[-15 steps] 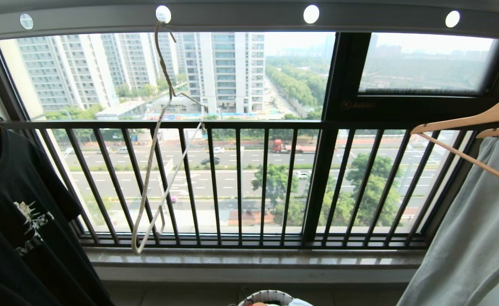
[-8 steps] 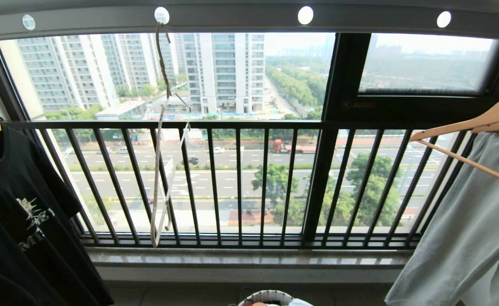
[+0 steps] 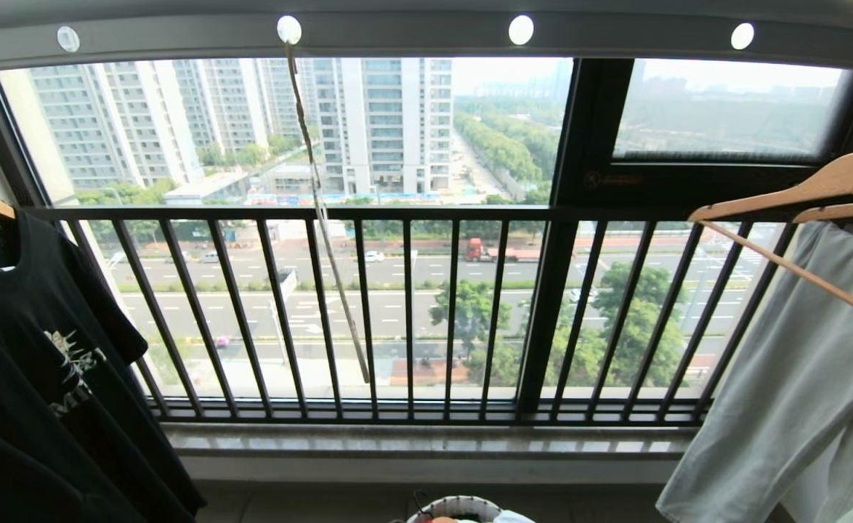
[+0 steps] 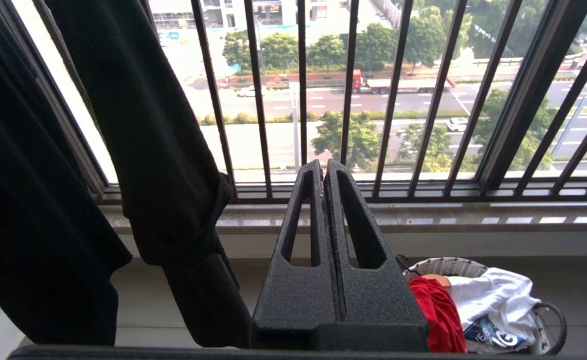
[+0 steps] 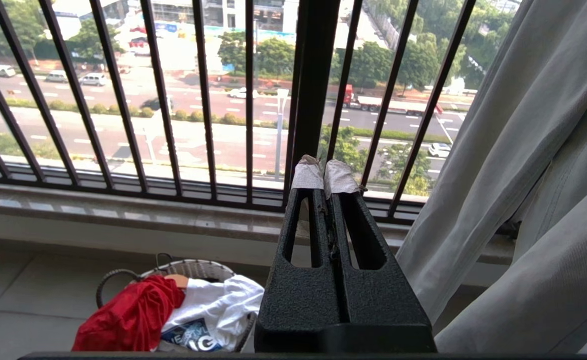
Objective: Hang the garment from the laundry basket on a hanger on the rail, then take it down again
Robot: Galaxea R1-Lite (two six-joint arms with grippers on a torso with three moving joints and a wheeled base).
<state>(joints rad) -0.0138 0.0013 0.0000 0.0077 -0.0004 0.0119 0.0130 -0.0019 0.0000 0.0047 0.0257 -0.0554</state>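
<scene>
Right wrist view: the garment (image 5: 131, 315) is seen bundled in the laundry basket (image 5: 193, 270) on the floor below the window sill (image 5: 123, 215), red cloth spilling over its rim. Nothing has been lifted yet, so a pick is judged to be the step in hand. The hanger (image 3: 325, 218) is hooked in a hole of the rail (image 3: 412, 36), edge-on. The right gripper (image 5: 325, 177) and left gripper (image 4: 323, 170) are both pressed together and empty. Fingers should be spread first and only red fabric taken.

black printed T-shirt (image 3: 41, 363), pale grey-green garment (image 3: 797, 378), wooden hangers (image 3: 819, 190)
</scene>
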